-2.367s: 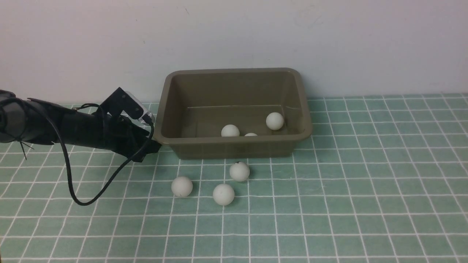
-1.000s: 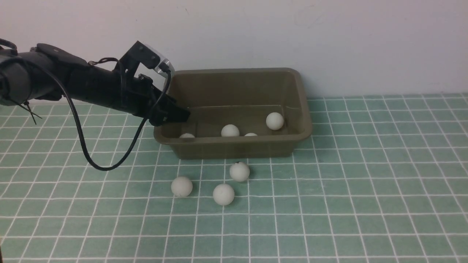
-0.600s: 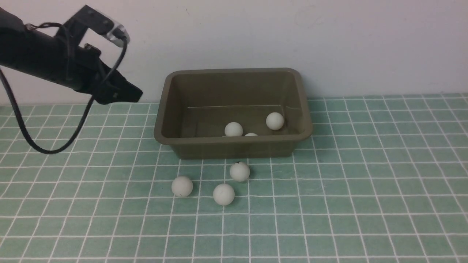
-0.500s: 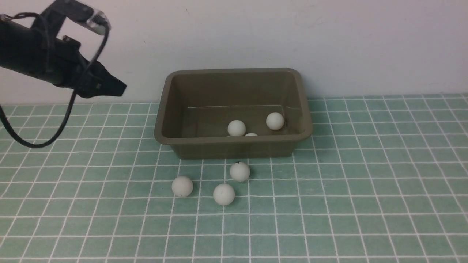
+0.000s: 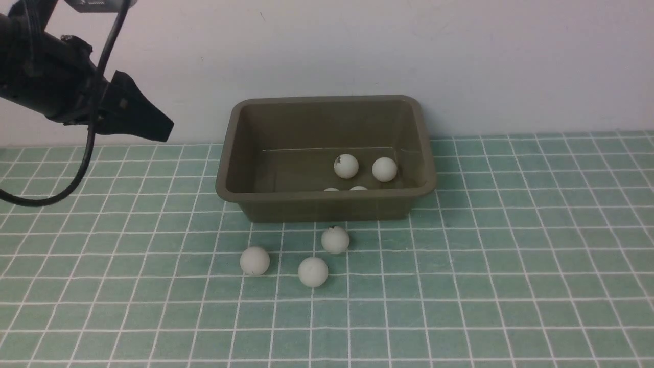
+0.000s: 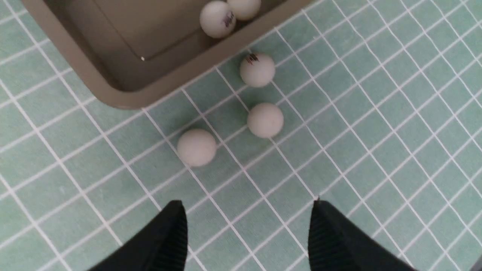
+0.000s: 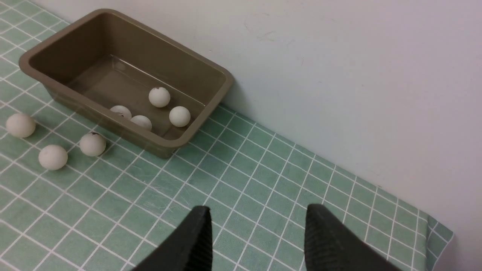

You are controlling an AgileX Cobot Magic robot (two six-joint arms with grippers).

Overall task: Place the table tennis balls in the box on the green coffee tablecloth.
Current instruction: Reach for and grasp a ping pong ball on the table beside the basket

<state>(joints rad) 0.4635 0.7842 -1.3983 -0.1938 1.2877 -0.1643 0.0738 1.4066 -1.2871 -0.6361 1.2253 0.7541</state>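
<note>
Black L claw (image 6: pixel 247 205) open, empty, touching nothing, over green cloth (image 6: pixel 376 113).

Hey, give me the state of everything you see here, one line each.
tablecloth, spread flat.
box, upright, unlidded.
balls inside, four, loose.
balls outside, three, loose before the box.
left gripper, open, empty.
right gripper, open, empty.

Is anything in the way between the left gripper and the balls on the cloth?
No, nothing sits between the left gripper and the three balls. Only the box front wall stands between them and inside.
</note>
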